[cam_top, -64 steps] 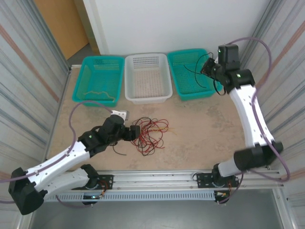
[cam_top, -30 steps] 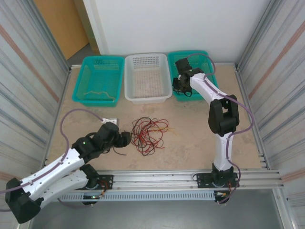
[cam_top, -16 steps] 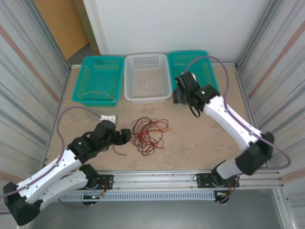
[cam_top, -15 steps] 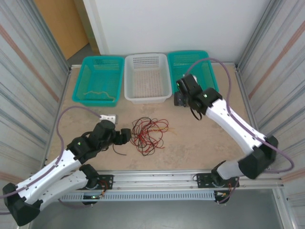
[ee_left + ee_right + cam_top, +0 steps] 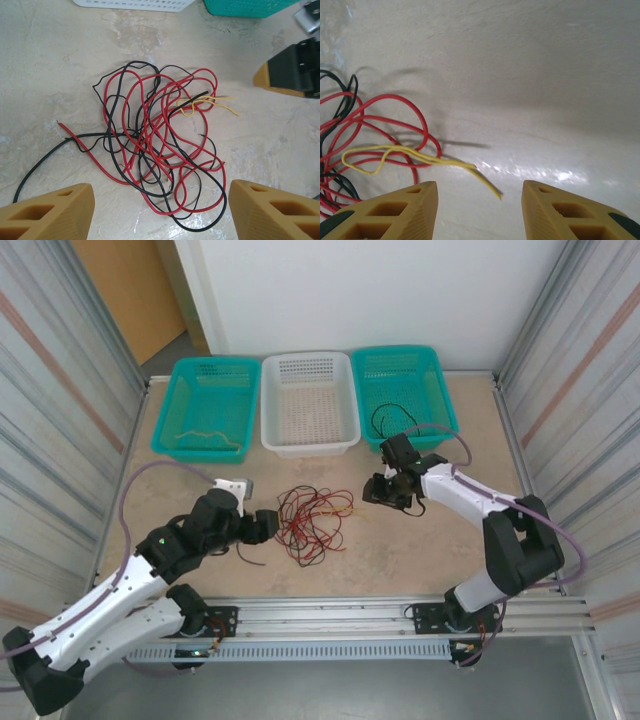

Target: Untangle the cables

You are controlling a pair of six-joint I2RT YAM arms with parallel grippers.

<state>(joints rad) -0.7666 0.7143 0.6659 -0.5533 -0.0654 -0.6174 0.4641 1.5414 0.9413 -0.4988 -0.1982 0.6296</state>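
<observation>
Looking light, limp and snag-prone, the cables [image 5: 152, 147] offer the free end of the yellow wire [image 5: 420, 157]; left gripper [image 5: 159, 192] and right gripper [image 5: 479, 192] both gape empty.

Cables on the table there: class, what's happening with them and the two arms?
Two robot arms are untangling cables. A tangle of red and black cables lies on the table. The left gripper is open at its left side, holding nothing. The right gripper, also open, sits low by the loose end of a yellow cable sticking out of the tangle. One black cable already lies in the right teal basket, a tan one in the left teal basket.
</observation>
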